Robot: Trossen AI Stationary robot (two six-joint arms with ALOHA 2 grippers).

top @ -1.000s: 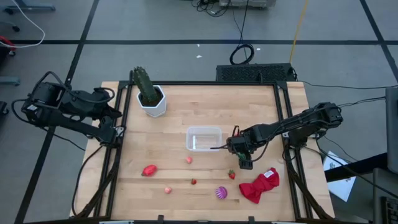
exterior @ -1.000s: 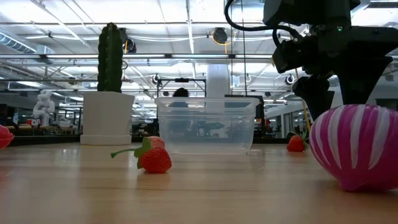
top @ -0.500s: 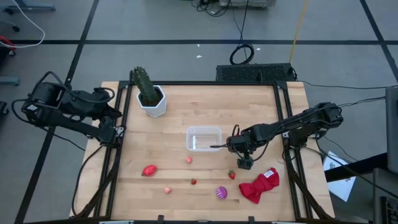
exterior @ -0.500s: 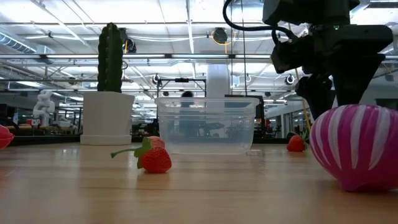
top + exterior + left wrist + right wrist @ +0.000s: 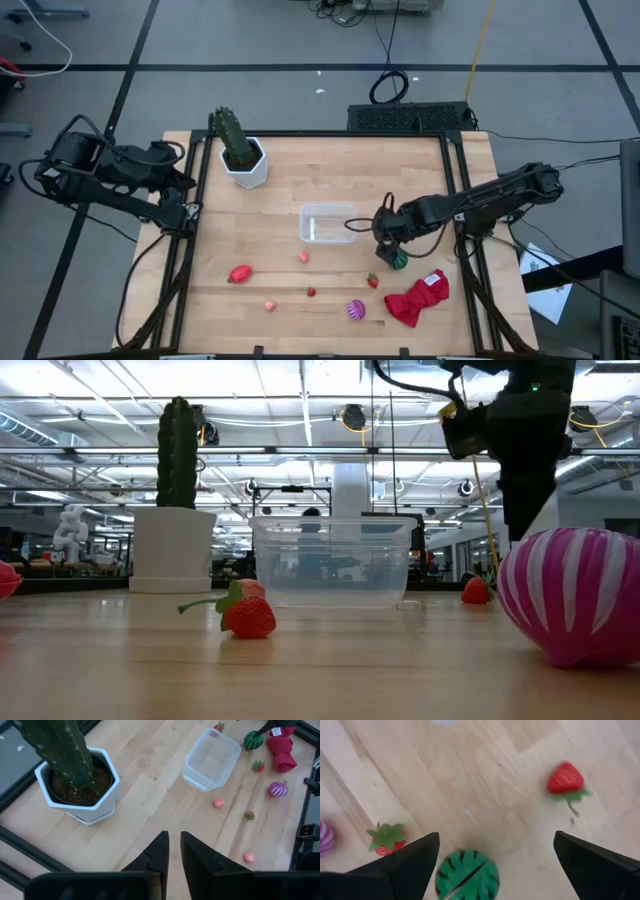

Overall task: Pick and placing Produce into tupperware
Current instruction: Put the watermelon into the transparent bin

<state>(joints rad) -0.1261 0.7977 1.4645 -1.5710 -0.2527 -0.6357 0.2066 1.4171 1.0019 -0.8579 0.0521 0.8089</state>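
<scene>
The clear tupperware (image 5: 327,222) stands mid-table with no produce showing in it. A green striped ball (image 5: 399,260) lies on the wood to its right. My right gripper (image 5: 496,837) hangs open above the ball (image 5: 467,875), one finger on either side of it and neither touching it. Two strawberries (image 5: 372,281) (image 5: 311,292), a red pepper-like piece (image 5: 239,273), pink bits (image 5: 303,257) (image 5: 270,305) and a purple striped piece (image 5: 356,310) lie toward the near edge. My left gripper (image 5: 174,845) waits slightly open at the table's left edge.
A green cactus in a white hexagonal pot (image 5: 240,150) stands at the far left. A red cloth (image 5: 418,297) lies near the right near corner, beside the ball. Black frame rails run along the table's left and right sides. Bare wood lies between pot and tub.
My right gripper has risen a little and drawn slightly toward the tub. The green striped ball, covered by the gripper before, now shows lying on the wood beside it.
</scene>
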